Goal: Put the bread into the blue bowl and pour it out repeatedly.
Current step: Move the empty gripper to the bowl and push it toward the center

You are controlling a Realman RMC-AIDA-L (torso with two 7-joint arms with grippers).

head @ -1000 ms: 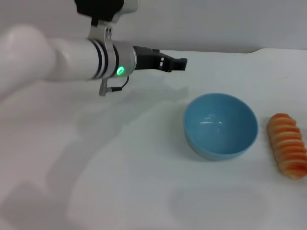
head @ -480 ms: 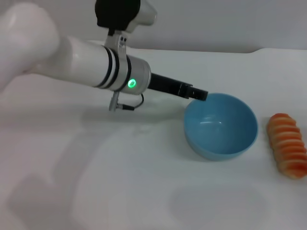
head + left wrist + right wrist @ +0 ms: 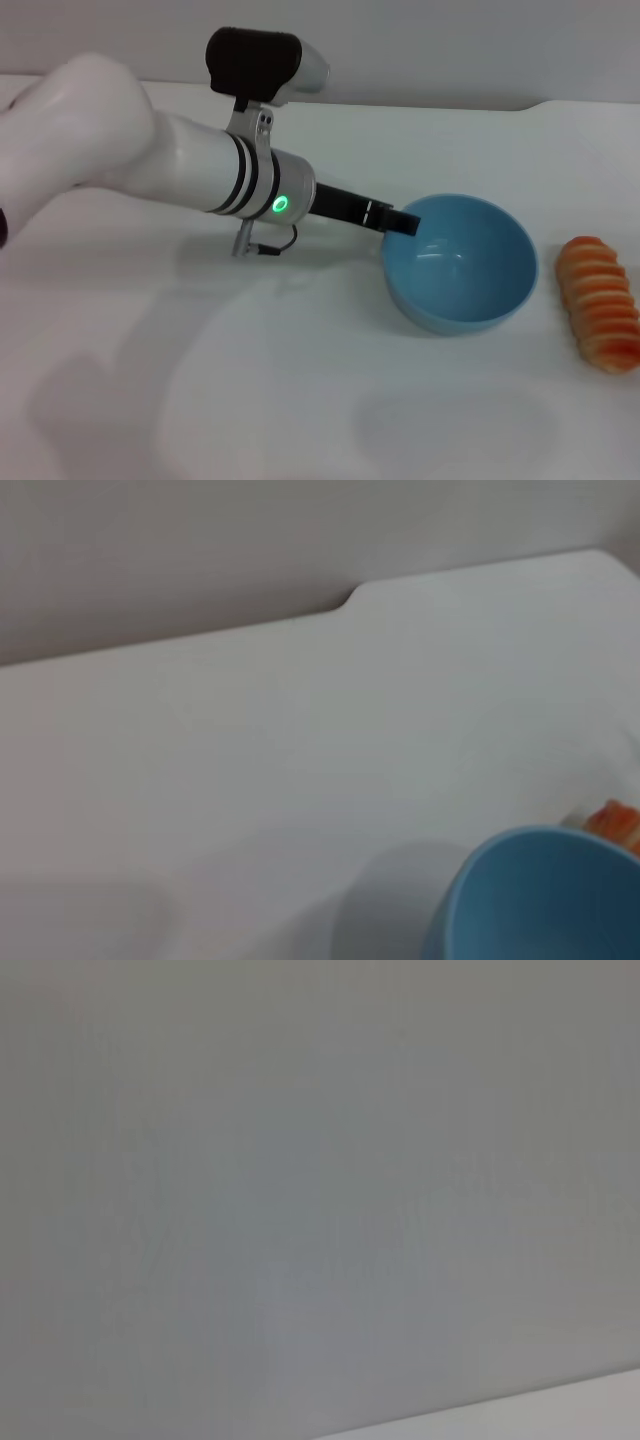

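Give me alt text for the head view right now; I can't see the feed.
The left pincer reaches across a white table to the near-left rim of the empty blue bowl; whether it grips the rim cannot be told. The bread lies on the table to the right of the bowl, apart from it. The right arm is out of view.

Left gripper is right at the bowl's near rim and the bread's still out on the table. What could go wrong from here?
1. The left gripper sits at the rim of the blue bowl; pressing on could shove or tip the empty bowl rather than grip it.
2. The bread lies close beside the bowl's far side, so a sliding bowl may knock it toward the table edge.
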